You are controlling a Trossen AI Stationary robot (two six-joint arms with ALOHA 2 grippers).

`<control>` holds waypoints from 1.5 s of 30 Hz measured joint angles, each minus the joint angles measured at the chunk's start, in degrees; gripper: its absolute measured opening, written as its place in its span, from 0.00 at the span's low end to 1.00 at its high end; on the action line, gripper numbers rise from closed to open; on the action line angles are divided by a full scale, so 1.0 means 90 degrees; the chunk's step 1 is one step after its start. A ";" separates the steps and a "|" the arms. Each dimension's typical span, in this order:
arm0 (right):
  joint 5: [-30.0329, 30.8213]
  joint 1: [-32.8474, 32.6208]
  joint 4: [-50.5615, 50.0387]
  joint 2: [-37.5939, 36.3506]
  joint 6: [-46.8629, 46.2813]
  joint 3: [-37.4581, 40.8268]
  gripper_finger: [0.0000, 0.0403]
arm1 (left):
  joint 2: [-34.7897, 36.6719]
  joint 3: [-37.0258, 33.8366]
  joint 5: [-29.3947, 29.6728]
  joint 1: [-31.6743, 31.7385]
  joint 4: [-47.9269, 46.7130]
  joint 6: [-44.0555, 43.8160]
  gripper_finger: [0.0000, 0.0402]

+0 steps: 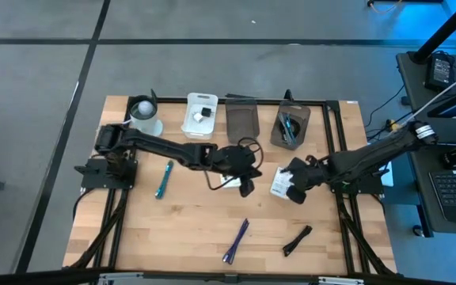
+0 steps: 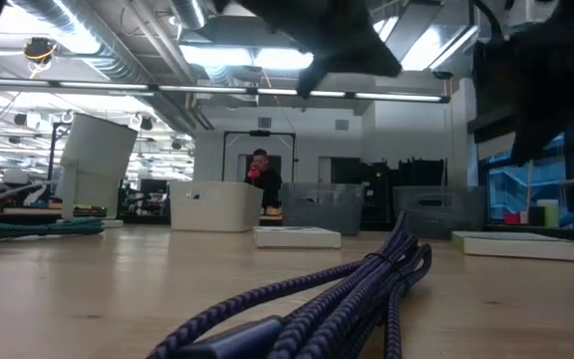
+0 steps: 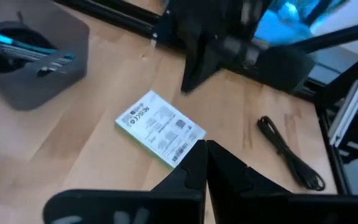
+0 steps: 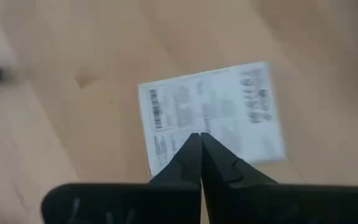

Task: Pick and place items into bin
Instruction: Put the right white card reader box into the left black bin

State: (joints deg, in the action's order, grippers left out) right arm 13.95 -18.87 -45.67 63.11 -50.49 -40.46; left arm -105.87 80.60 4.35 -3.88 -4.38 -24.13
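Hovering with fingers pressed together and empty, the right gripper [image 4: 201, 140] hangs over a white printed card [image 4: 213, 115] on the bench [image 1: 188, 229], the left gripper [image 3: 206, 149] likewise closed nearby.

Right gripper [image 4: 201, 140], fingers together, above white printed card [image 4: 213, 115].

Matt pale wood table [image 1: 196, 229], braided purple cable [image 2: 367, 274], printed paper card [image 4: 211, 115].
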 joint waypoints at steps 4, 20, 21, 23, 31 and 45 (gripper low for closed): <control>0.0143 -0.0002 -0.0925 -0.0396 -0.1231 -0.0309 0.00 | -0.0610 0.0643 -0.0345 0.0172 -0.0074 0.0286 0.00; -0.0686 -0.0010 0.0527 -0.0940 -0.4267 0.1452 0.21 | -0.2000 0.1594 -0.1095 0.0779 -0.0548 -0.0346 0.15; -0.0728 -0.0010 0.0836 -0.0940 -0.4368 0.1603 0.22 | -0.2040 0.1592 -0.1094 0.0794 -0.0555 -0.0428 0.17; -0.0729 -0.0010 0.1327 -0.0940 -0.4491 0.1845 0.25 | -0.2115 0.1592 -0.1092 0.0831 -0.0476 -0.0450 0.22; -0.0725 -0.0005 0.1978 -0.0940 -0.4636 0.2300 0.27 | -0.2272 0.1593 -0.1062 0.0861 -0.0330 -0.0316 0.27; -0.0544 -0.0007 0.2548 -0.0715 -0.5212 0.2716 0.32 | -0.2916 0.1588 -0.1626 0.0860 0.0096 -0.0921 0.26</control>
State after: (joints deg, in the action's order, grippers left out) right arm 9.05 -18.94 -22.74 56.68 -97.41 -16.02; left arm -132.11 94.89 -10.28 3.86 -3.51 -32.42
